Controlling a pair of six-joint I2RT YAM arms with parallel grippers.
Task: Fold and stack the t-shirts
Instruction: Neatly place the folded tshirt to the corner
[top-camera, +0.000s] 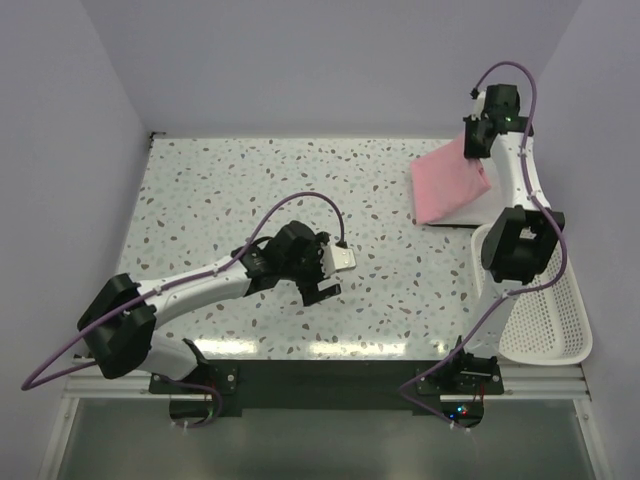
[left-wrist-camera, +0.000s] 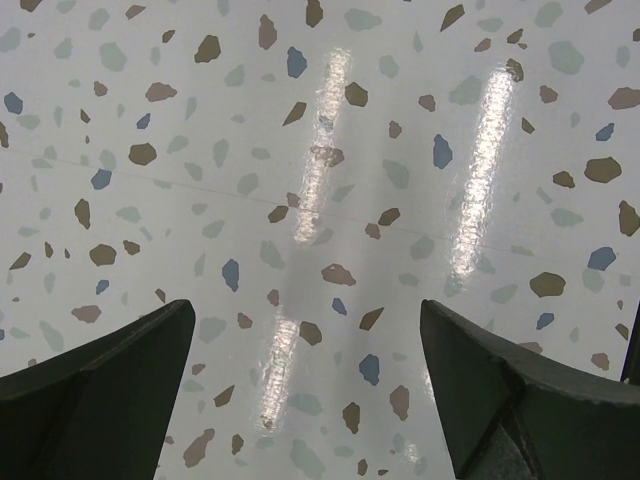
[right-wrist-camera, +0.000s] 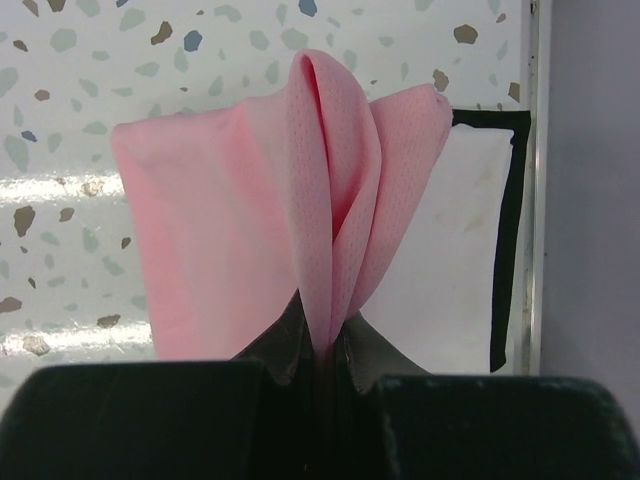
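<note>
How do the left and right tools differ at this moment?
The left tool is open, jaws wide apart; the right tool is shut on the pink tee. The left holds nothing, over the table; the right pinches a bunched fold. The left sits mid-table; the right is at the far right corner. Both have dark fingers.

I'm seeing a glossy white counter (top-camera: 230, 180) speckled terrazzo-style in brown, blue and grey. Two bright light streaks (left-wrist-camera: 485, 170) reflect off it. Plain pale lavender walls (top-camera: 330, 60) on three sides. Black rail (top-camera: 330, 372) along the near edge.
</note>
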